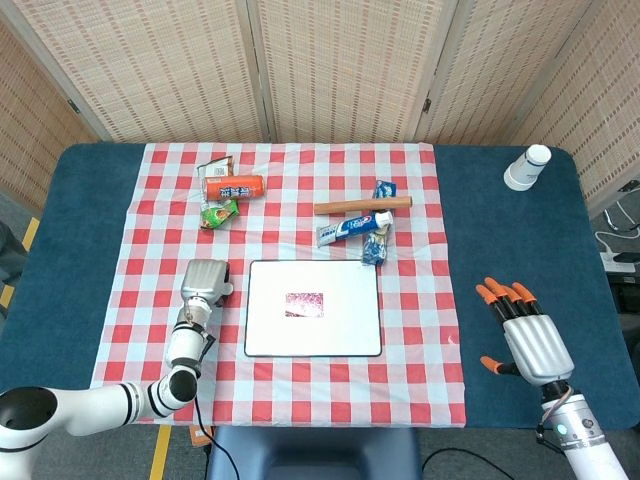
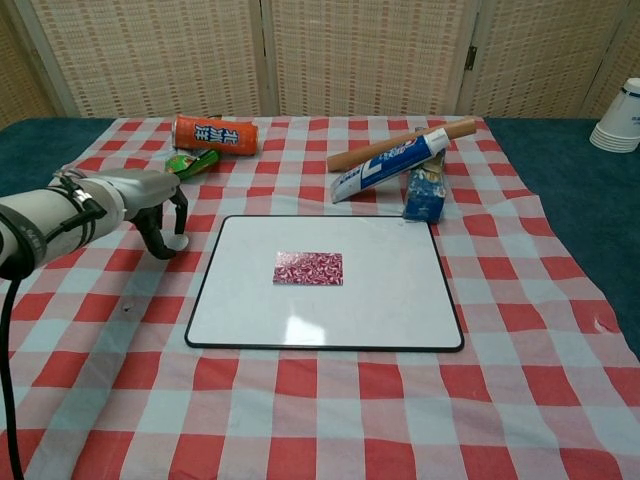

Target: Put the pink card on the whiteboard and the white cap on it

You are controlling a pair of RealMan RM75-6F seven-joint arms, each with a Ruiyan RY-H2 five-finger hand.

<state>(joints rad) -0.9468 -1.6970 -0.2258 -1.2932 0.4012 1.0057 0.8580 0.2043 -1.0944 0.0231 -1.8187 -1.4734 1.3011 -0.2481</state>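
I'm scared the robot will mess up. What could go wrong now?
The white cap sits at the left hand's fingertips, away from the whiteboard, so the left hand must carry it over and could tip it. Setting it down might nudge the pink card. The left hand could bump the whiteboard beside it.

A red-and-white checked cloth (image 1: 290,380) over a dark blue table (image 1: 520,260); a white, black-edged whiteboard (image 2: 400,300) bearing a pink patterned card (image 2: 308,268); an orange can (image 2: 215,134); orange-tipped fingers (image 1: 497,293).
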